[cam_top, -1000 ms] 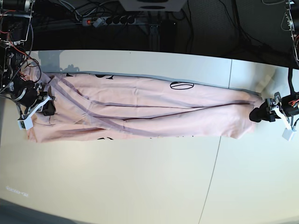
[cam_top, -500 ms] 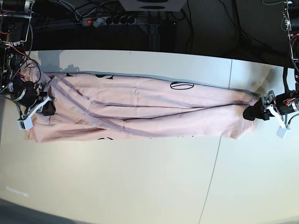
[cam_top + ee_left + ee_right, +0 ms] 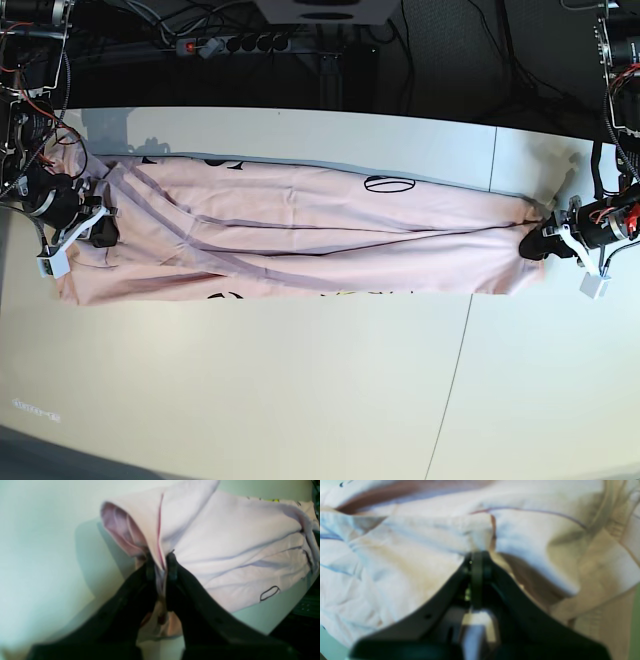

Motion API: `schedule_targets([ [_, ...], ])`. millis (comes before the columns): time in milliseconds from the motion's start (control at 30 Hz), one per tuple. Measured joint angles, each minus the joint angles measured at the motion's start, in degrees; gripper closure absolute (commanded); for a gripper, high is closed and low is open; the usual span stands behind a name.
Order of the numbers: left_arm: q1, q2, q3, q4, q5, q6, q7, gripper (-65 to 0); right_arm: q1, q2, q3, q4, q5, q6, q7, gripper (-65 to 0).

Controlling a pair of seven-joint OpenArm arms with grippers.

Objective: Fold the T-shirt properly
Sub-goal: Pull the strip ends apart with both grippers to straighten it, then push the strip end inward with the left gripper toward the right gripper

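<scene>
Both grippers are clamping the T-shirt (image 3: 300, 235) lying on the table (image 3: 300, 400), long axis running 9-to-3: right gripper (image 3: 98, 232) pinching the 9 o'clock end, left gripper (image 3: 535, 243) pinching the 3 o'clock end, equally close.

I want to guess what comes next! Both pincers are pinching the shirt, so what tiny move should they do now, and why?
Probably lift both ends a little together. The left pincer and right pincer are each shut on an end of the shirt, which lies stretched long and narrow on the table, ready for folding end over end.
</scene>
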Motion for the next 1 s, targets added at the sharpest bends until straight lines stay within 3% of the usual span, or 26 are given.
schedule_targets([
  [167,0.0,0.1,0.0,0.0,3.5,0.0,-4.0,0.0,0.0,0.1,0.0,0.0,0.9,0.0,-0.2,0.0],
  [300,-0.1,0.1,0.0,0.0,3.8,0.0,-4.2,0.0,-0.2,1.3,-0.2,0.5,7.9,0.1,-1.7,0.0],
  [567,-0.2,-0.1,-0.2,0.0,3.2,0.0,-4.1,0.0,-0.8,2.2,2.7,8.7,8.3,0.2,-5.2,0.0],
  [767,-1.5,0.1,-4.9,-0.2,2.8,-0.2,1.6,0.0,-0.8,2.3,3.5,13.1,8.4,0.2,-5.5,0.0],
  [1000,-2.3,-6.4,-13.5,-0.2,2.2,-0.1,2.6,0.0,-0.8,2.2,3.5,13.7,8.4,0.2,-5.6,0.0],
])
